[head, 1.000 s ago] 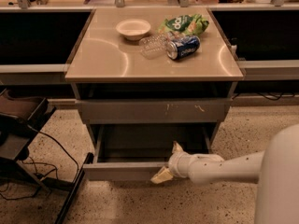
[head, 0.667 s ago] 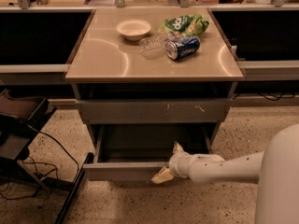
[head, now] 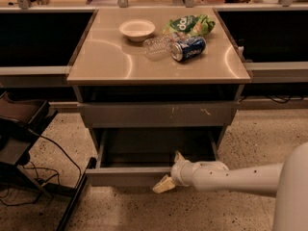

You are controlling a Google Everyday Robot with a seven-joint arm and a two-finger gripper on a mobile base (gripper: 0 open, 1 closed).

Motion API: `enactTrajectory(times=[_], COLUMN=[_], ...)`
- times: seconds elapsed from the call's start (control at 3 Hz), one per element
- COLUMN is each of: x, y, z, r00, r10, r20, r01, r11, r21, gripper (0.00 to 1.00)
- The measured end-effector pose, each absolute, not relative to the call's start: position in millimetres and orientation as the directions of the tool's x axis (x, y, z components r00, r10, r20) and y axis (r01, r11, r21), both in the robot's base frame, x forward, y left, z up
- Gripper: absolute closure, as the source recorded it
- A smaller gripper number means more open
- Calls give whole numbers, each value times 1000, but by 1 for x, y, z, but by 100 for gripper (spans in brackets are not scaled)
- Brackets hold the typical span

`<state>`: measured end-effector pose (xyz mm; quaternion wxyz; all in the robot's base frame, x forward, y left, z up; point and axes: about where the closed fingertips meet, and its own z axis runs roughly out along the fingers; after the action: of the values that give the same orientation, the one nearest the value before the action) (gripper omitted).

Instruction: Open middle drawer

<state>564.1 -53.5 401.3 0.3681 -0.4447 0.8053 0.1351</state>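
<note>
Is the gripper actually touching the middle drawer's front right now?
Cannot tell. In the camera view the gripper sits over the front edge of the pulled-out middle drawer, overlapping it, but neither contact nor a gap shows plainly.

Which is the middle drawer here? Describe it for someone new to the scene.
Start at the cabinet with the beige top, centre of view. Below its scratched grey front, the middle drawer is pulled out, with the robot's hand at its front panel. Unlike the scratched one above, its front is plain and it stands open.
</note>
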Motion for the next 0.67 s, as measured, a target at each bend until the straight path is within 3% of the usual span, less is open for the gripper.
enactTrajectory(times=[0.33, 0.67], x=[561, 561], y=[-51, -51], z=[398, 398], r00=[-343, -343], r10=[-613, -613], r20=[-712, -712], r01=[-820, -820], r11=[565, 565], r21=[-93, -93], gripper=[0, 19])
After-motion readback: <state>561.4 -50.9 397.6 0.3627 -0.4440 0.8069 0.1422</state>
